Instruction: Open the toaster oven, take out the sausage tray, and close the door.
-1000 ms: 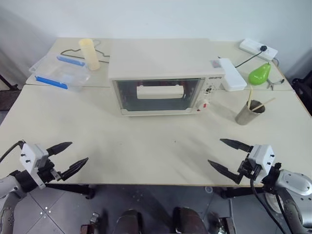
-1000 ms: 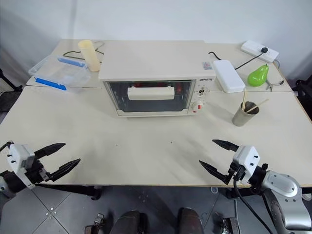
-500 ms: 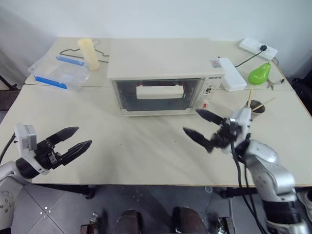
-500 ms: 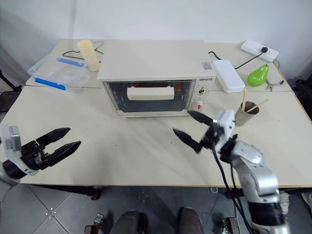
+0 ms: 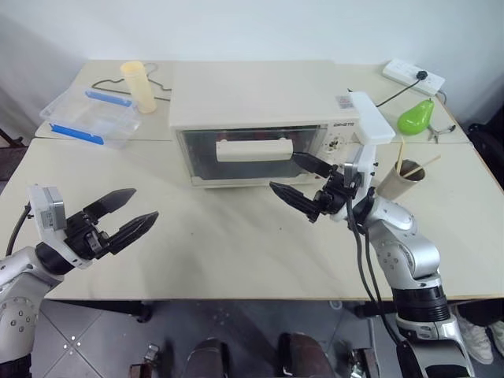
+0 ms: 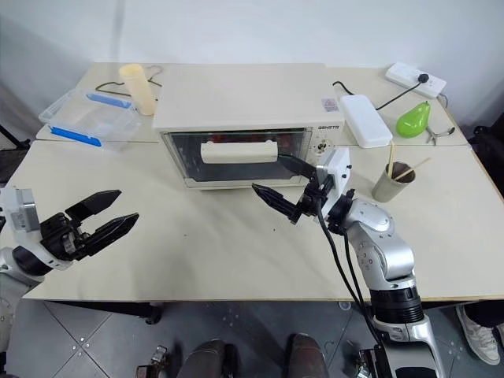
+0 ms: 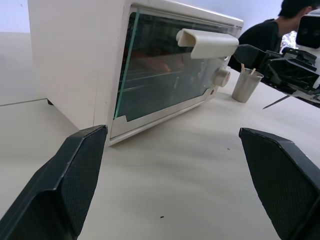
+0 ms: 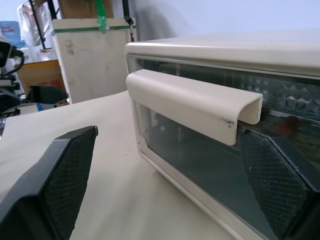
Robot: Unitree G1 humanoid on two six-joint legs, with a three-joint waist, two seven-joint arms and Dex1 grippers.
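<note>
The cream-white toaster oven [image 5: 260,102] stands mid-table with its glass door [image 5: 236,161] closed. The white bar handle [image 8: 190,102] runs across the door's upper part. The sausage tray is hidden inside, and only a reddish blur [image 7: 160,62] shows behind the glass. My right gripper [image 5: 283,172] hovers open just in front of the door. Its upper fingertip sits by the handle's right end and touches it. My left gripper [image 5: 146,203] is open and empty over the table's front left, well away from the oven.
A clear plastic box with blue clips [image 5: 87,118] and a cream cup [image 5: 138,87] stand at the back left. On the right are a metal cup with sticks [image 5: 396,179], a green pear [image 5: 416,118], a white box [image 5: 370,116] and a power strip [image 5: 413,76]. A person [image 7: 265,35] sits beyond the table.
My right gripper has swung up and left from the table's front right edge to just before the oven door. My left gripper has risen a little. Both stay open.
</note>
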